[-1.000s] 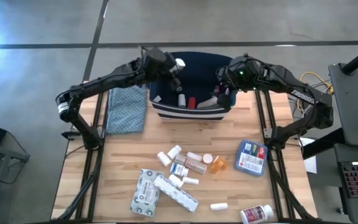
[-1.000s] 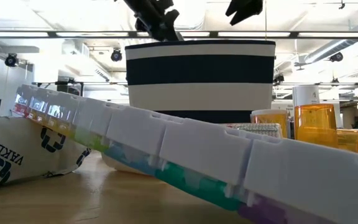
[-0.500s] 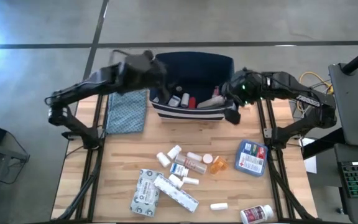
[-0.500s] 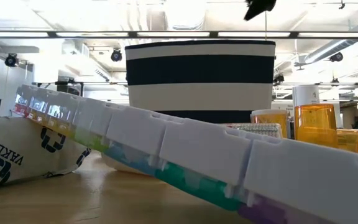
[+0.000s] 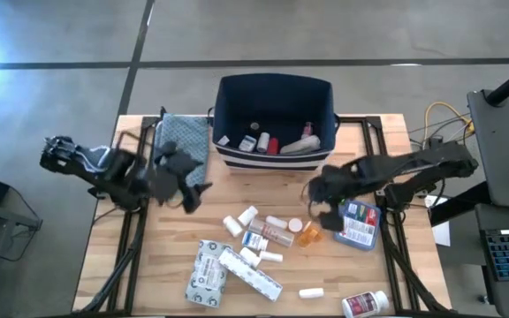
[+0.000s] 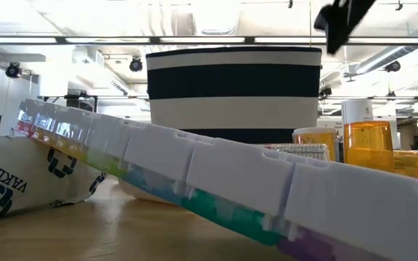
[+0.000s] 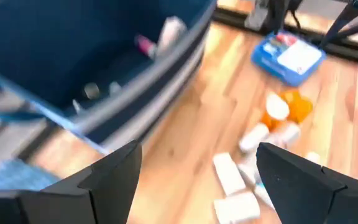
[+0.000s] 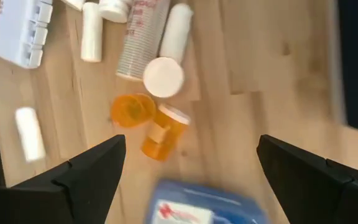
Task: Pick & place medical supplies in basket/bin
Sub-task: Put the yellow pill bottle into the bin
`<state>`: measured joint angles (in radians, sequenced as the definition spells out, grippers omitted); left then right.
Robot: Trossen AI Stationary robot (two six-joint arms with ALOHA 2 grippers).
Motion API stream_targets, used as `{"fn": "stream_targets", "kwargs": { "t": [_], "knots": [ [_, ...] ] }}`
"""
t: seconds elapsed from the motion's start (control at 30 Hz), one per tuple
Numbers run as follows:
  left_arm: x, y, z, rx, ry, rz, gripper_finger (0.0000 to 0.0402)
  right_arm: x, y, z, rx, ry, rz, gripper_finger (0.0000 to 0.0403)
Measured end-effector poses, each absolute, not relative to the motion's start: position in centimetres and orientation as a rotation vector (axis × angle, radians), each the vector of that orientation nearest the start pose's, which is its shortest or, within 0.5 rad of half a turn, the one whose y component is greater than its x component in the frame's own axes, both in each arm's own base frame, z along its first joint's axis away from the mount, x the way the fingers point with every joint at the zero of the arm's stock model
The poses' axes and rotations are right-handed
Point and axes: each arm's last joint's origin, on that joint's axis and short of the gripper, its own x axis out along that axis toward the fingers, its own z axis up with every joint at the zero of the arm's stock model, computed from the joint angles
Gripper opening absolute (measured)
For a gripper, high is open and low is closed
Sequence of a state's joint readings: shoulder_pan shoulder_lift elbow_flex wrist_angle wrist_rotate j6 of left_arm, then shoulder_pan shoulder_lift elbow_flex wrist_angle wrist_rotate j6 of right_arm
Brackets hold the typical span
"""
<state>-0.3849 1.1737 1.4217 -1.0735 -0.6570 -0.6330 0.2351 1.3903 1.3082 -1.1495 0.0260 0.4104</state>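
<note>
Where supplies (image 5: 268, 234) lie, pale wood tabletop (image 5: 387, 283)

One navy bin (image 5: 277, 93), one teal cloth (image 5: 182, 141), one blue packet (image 5: 357, 223), two orange vials (image 8: 148, 121).

The bin (image 5: 277, 93) is sitting at the table's (image 5: 175, 230) far edge, midway across, with several small supplies (image 5: 263, 143) lying inside it. A folded cloth (image 5: 184, 141) is lying just left of the bin. The loose supplies (image 5: 263, 237) are lying in front of the bin, toward the near edge. A flat packet (image 5: 359, 223) is lying in front of the bin, to its right.
</note>
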Motion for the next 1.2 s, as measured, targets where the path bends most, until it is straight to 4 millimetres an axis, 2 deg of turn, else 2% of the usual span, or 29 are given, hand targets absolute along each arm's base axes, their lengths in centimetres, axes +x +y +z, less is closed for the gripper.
{"fn": "stream_targets", "kwargs": {
  "t": [0.13, 0.33, 0.5, 0.7, 0.97, 1.2],
  "knots": [
    [18.4, -7.2, 36.7, -0.259, 0.634, 0.457, 0.0294, 26.2, 7.0, 27.8, 0.217, 1.215, -0.133, 0.0352],
    [17.5, -8.8, 33.8, -0.27, 0.679, 0.417, 0.0294, 27.6, 7.3, 24.6, 0.194, 1.233, -0.211, 0.0352],
    [17.2, -9.4, 32.8, -0.236, 0.708, 0.395, 0.0294, 28.9, 7.6, 22.7, 0.177, 1.246, -0.232, 0.0352],
    [17.0, -9.3, 32.5, -0.228, 0.718, 0.398, 0.0294, 30.7, 8.2, 20.3, 0.14, 1.312, -0.226, 0.0352],
    [16.8, -9.1, 32.6, -0.203, 0.738, 0.404, 0.0294, 31.7, 8.4, 19.4, 0.079, 1.339, -0.187, 0.0352],
    [16.8, -9.1, 32.5, -0.197, 0.744, 0.407, 0.0294, 31.7, 8.5, 20.0, 0.096, 1.31, -0.169, 0.0352]
  ]
}}
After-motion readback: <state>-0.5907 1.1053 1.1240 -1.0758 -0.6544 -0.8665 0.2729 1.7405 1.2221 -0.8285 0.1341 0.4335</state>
